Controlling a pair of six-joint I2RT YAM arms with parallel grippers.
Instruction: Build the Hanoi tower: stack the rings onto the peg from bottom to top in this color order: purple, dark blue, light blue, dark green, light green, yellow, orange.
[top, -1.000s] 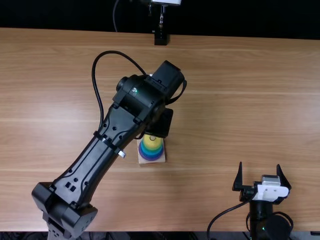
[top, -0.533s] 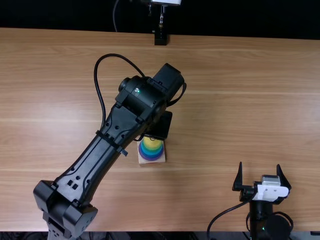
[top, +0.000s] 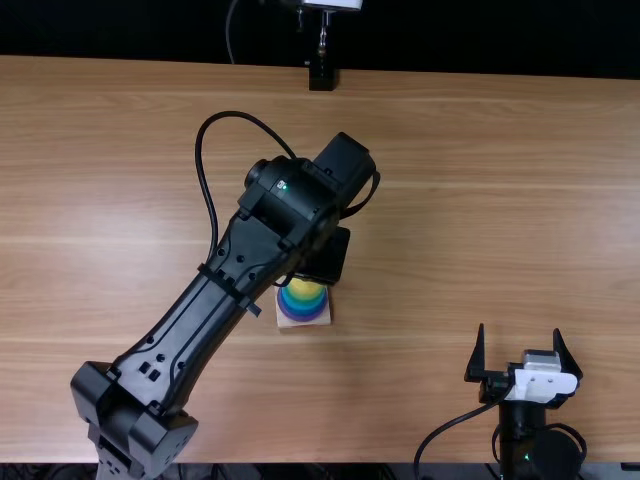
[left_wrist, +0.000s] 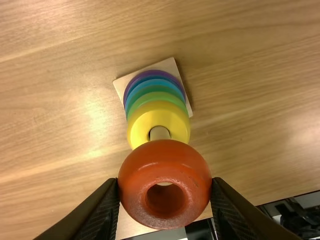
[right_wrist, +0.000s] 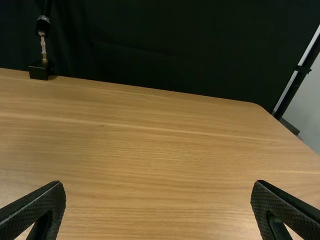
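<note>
The left hand (top: 328, 258) pinches the orange ring (left_wrist: 165, 157); below that hand, the yellow ring (left_wrist: 140, 125) tops the peg (left_wrist: 159, 133). The right hand (top: 519, 328) is spread wide, empty.

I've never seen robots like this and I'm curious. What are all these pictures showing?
They show two black robot arms at a wooden table. One camera looks down from above the near edge. The other two each ride on an arm's wrist, looking past its two fingers.

The left arm's gripper is holding an orange ring by its sides, near the peg. I can't tell whether the ring is on the peg yet. The peg belongs to a stacking toy with a square base. On it, from the top down, are yellow, light green, dark green, light blue, dark blue and purple rings.

The right arm's gripper is open and holds nothing.
</note>
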